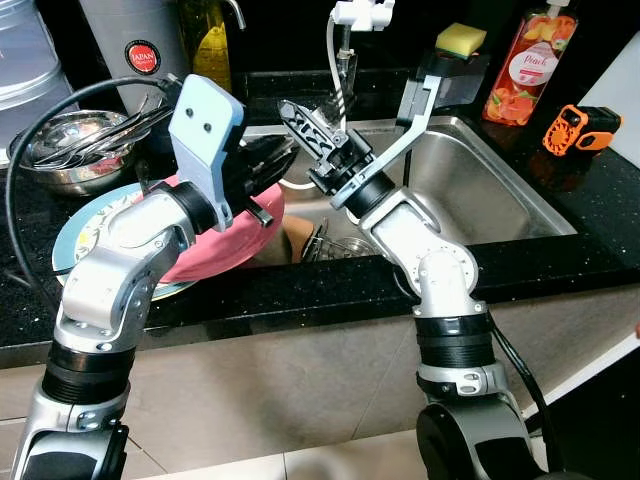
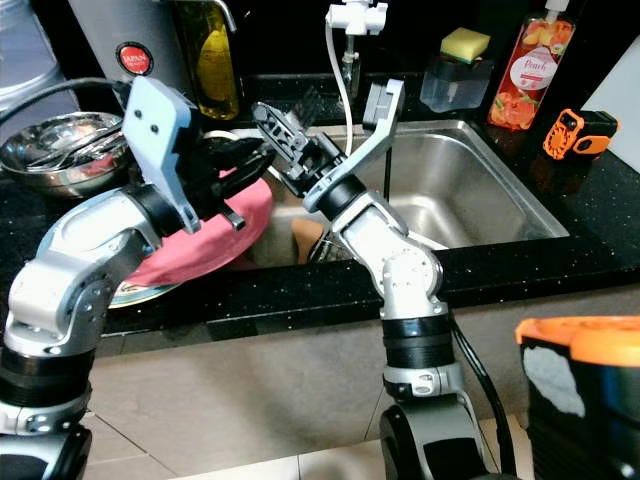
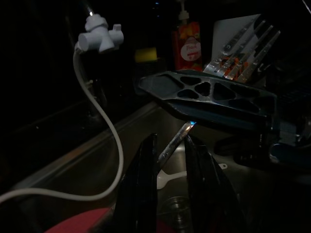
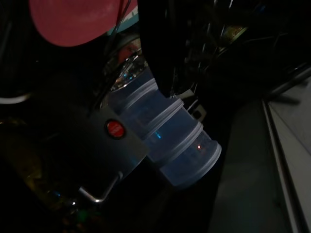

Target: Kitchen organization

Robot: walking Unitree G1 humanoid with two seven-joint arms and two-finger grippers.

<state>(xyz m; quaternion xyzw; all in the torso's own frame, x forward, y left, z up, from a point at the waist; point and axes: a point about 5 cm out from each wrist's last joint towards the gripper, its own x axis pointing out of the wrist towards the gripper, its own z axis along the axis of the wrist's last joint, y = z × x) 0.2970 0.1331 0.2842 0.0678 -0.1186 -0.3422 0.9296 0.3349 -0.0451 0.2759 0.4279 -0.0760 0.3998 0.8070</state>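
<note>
Over the left end of the steel sink (image 1: 480,190), my left gripper (image 3: 170,141) is open around the handle of a metal fork that my right gripper (image 3: 209,94) holds. The right gripper (image 1: 300,122) hovers just above and beside the left one, under the white faucet head (image 1: 362,14). A pink plate (image 1: 225,250) lies on a patterned plate (image 1: 80,235) below my left forearm. A steel bowl (image 1: 70,150) with several utensils sits at the back left.
A wire basket (image 1: 335,240) and a white spoon (image 3: 167,178) lie in the sink. Behind the basin stand a sponge (image 1: 460,38), a peach soap bottle (image 1: 525,65) and an oil bottle (image 1: 212,45). An orange gadget (image 1: 580,128) rests on the black counter at right.
</note>
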